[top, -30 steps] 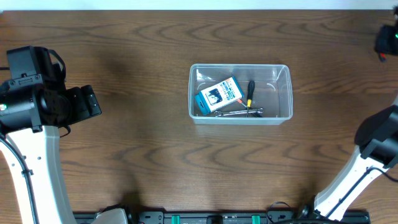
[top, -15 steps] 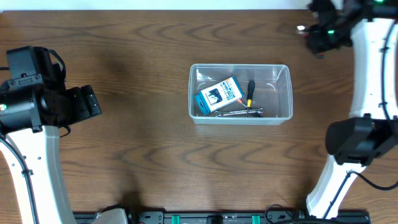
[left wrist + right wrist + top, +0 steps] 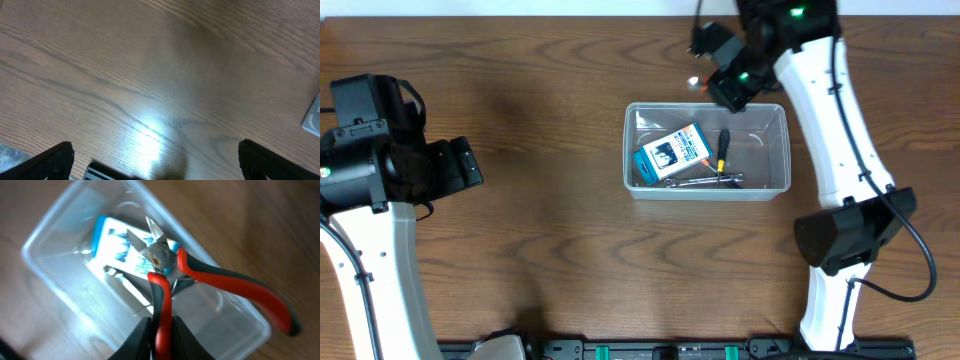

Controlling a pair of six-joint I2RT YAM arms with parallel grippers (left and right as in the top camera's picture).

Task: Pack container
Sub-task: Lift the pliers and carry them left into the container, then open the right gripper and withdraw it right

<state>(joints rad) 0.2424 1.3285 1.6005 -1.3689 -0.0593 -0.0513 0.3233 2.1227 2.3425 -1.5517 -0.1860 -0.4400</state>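
A clear plastic container point(image 3: 782, 150) sits mid-table, holding a blue-and-white card pack point(image 3: 671, 152), a black-and-yellow screwdriver point(image 3: 723, 150) and a metal wrench point(image 3: 705, 182). My right gripper point(image 3: 725, 72) hangs above the container's back rim, shut on one handle of red-handled cutters point(image 3: 694, 82). In the right wrist view, the gripper point(image 3: 161, 330) pinches the cutters point(image 3: 220, 280), whose metal tips point over the pack point(image 3: 112, 240) inside the container point(image 3: 45, 237). My left gripper point(image 3: 460, 165) is far left, open over bare wood point(image 3: 156, 160).
The wooden table's far edge runs just behind the right arm point(image 3: 820, 90). The right arm's base point(image 3: 850, 235) stands right of the container, and the left arm's post point(image 3: 380, 260) stands at the near left.
The right arm has swung from the table's right edge across the back to above the container's back rim, carrying the cutters. The left arm has not moved.
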